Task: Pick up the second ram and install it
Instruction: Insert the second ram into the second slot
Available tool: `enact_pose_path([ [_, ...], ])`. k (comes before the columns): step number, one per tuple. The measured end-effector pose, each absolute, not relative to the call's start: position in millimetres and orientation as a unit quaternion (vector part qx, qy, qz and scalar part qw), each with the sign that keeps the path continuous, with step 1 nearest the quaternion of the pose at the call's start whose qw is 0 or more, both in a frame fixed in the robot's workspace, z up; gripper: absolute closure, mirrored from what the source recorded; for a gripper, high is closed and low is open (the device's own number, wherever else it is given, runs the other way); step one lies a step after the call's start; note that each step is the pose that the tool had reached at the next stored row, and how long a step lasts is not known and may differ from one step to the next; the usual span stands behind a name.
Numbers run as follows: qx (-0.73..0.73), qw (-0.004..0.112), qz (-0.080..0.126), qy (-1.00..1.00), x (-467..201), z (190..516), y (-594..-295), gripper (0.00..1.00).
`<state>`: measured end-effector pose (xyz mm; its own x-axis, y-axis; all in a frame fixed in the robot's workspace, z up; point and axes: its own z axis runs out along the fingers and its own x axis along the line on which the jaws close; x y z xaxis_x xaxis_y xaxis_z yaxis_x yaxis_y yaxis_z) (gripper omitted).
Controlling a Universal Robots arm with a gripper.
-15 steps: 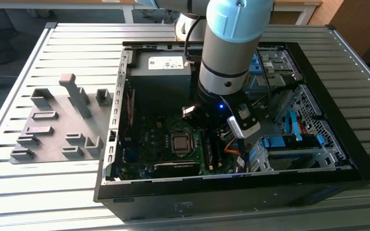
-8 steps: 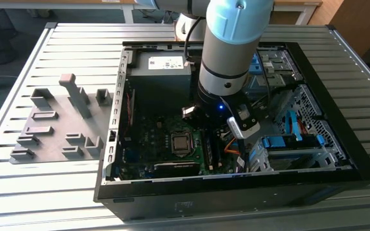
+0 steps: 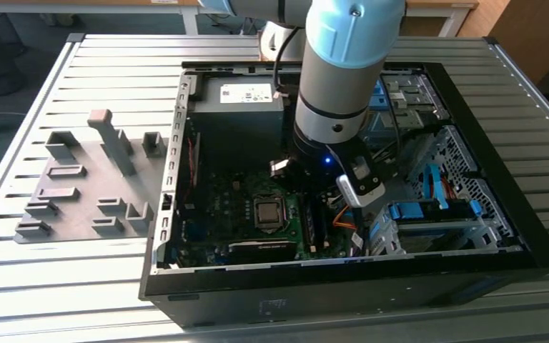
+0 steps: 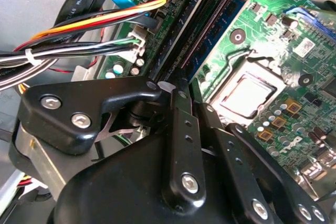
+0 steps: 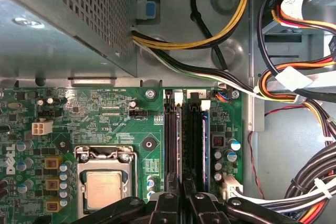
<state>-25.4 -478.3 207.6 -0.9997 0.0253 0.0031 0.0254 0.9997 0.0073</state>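
Pincer (image 5: 181, 203) at motherboard (image 5: 105, 114) memory slots.
Fingers pressed together over the second ram (image 5: 205, 145), seated upright in its slot.

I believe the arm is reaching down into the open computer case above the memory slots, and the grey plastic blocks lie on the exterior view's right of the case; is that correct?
Not quite. The grey plastic blocks lie on the exterior view's left of the computer case, as the exterior view shows. The arm does reach down into the open case above the memory slots.
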Motion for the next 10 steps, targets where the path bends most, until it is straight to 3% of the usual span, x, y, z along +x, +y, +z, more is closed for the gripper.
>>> enact_pose_path([
  [10, -0.013, 0.001, -0.004, -1.0, -25.4, 207.4, -478.3, 0.86],
])
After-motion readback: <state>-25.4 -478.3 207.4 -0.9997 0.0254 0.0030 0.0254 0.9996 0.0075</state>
